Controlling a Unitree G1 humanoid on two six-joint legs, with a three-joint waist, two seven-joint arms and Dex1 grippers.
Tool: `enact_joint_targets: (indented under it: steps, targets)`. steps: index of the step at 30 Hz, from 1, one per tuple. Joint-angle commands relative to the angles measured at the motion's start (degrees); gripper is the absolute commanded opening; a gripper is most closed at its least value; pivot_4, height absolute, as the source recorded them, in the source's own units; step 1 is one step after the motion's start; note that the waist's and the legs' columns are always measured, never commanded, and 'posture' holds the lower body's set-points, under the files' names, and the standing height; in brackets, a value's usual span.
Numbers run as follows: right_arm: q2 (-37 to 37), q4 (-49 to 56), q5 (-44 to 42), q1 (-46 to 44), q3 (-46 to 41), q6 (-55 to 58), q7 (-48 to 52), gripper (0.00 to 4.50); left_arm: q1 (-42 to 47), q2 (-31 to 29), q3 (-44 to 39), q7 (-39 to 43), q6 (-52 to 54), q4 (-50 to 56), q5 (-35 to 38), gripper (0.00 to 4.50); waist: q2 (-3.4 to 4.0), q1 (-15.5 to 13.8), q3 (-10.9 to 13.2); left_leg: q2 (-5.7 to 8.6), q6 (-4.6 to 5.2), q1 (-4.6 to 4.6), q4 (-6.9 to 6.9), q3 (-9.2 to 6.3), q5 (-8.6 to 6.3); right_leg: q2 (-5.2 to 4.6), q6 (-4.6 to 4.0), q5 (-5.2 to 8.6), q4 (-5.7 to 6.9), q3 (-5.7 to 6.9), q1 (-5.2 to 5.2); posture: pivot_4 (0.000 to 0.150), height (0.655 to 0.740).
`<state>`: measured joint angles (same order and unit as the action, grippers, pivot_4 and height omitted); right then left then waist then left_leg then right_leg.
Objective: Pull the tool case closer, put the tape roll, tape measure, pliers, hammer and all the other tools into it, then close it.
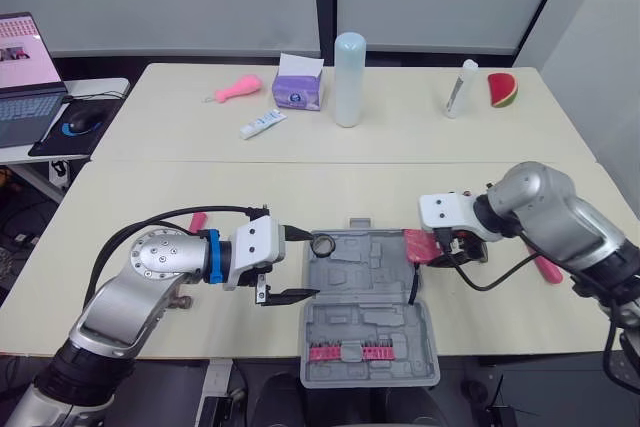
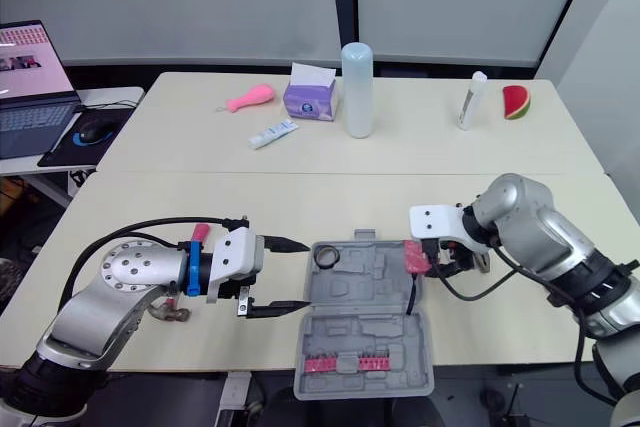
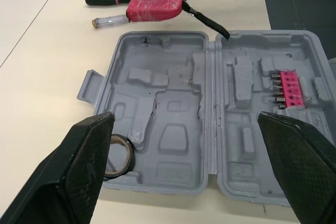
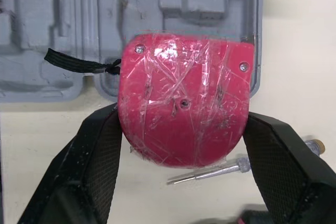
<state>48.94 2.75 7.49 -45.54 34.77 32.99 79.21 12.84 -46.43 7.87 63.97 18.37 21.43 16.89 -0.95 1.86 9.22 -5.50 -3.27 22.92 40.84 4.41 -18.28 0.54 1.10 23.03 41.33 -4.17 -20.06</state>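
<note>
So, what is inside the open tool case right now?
In the tool case, a black tape roll lies in one corner and a pink bit holder in the other half. The tape measure in the right gripper covers part of its rim.

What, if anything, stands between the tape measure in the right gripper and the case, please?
Nothing visible does. The right gripper holds the tape measure at the rim of the open case, which is bare there. The tape roll lies at the opposite side; only the measure's strap trails onto it.
</note>
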Motion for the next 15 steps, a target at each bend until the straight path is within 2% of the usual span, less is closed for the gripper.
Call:
enact_joint_targets:
  steps: [1, 5, 15]
  targets:
    - [-2.8, -4.2, 2.8, -3.4, 1.5, -2.5, 0.7, 3.19, 0.4, 0.2, 0.3, -0.9, -0.1, 0.9, -0.7, 4.5, 0.0, 0.0, 0.0, 0.0, 0.0, 0.01, 0.0, 0.04, 0.0, 0.0, 0.0, 0.0, 0.05, -0.01, -0.06, 0.15, 0.7075]
    - [-7.1, -9.0, 5.6, -5.8, 3.8, -4.5, 0.7, 3.19, 0.7, 0.7, 0.9, -1.8, 1.0, 1.4, -1.1, 4.5, 0.0, 0.1, 0.0, -0.03, 0.0, 0.0, 0.02, 0.16, 0.0, -0.03, 0.0, 0.0, 0.27, 0.0, -0.19, 0.15, 0.7075]
    - [-12.5, -14.9, 9.3, -7.3, 4.6, -6.1, 1.0, 3.19, 1.3, 1.8, 1.7, -3.1, 3.6, 2.2, -1.3, 4.5, 0.0, 0.1, 0.0, -0.06, 0.0, -0.01, 0.09, 0.24, 0.0, -0.11, 0.0, 0.0, 0.66, 0.01, -0.41, 0.15, 0.7075]
